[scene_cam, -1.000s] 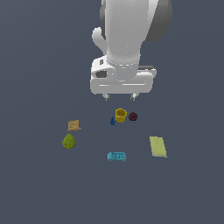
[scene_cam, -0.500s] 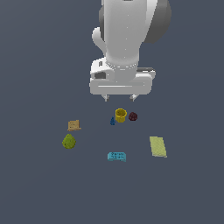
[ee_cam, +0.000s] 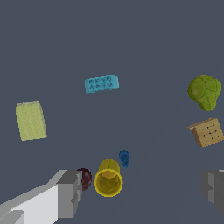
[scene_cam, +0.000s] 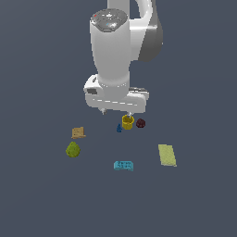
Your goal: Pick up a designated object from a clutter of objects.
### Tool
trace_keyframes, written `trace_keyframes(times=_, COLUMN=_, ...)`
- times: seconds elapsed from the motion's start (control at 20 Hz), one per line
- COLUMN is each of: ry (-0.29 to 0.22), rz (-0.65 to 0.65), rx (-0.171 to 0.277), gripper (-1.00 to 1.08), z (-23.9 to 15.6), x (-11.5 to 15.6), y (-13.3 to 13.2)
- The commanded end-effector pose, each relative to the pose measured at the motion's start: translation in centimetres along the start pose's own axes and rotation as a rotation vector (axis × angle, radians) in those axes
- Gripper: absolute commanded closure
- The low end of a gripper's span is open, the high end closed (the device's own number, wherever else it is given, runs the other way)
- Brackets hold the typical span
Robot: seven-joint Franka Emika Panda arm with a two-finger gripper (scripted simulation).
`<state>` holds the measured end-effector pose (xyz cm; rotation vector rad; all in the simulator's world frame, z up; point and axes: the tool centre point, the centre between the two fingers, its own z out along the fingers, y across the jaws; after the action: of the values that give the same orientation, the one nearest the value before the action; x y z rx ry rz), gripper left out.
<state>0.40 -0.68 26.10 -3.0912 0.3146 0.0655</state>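
The tan block (scene_cam: 78, 133) (ee_cam: 208, 132) lies flat on the dark floor, off to the exterior view's left of the gripper (scene_cam: 116, 112) (ee_cam: 144, 192) and lower than it, not touched by either finger. The gripper hangs in the air with its fingers (ee_cam: 70, 192) spread wide apart and nothing between them. Just beside the block, a little further from the gripper, sits the green lump (scene_cam: 72, 149) (ee_cam: 204, 91). Almost straight under the gripper stands the yellow cup (scene_cam: 127, 122) (ee_cam: 108, 178), mouth up, with the dark red ball (scene_cam: 140, 123) (ee_cam: 85, 178) close at its side and the small blue piece (scene_cam: 119, 128) (ee_cam: 124, 157) near its other side. The cyan block (scene_cam: 124, 165) (ee_cam: 101, 83) and the yellow-green slab (scene_cam: 167, 154) (ee_cam: 30, 120) lie well apart from the gripper, beyond the cup in the wrist view.
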Motion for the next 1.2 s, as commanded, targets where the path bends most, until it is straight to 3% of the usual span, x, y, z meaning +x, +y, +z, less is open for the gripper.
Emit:
trace_keyframes(times=0.0, ry=0.001, rz=0.086, rx=0.008, gripper=-0.92, z=1.5, x=0.5, y=1.5)
trace_keyframes(times=0.55, ry=0.015, rz=0.592, rx=0.032, gripper=-0.92, z=10.3, x=1.7, y=11.3)
trace_keyframes(times=0.85, ry=0.03, rz=0.865, rx=0.025, gripper=-0.92, z=14.7, x=0.9, y=16.9)
trace_keyframes(times=1.15, ry=0.045, rz=1.057, rx=0.013, gripper=-0.92, z=17.6, x=-0.3, y=21.0)
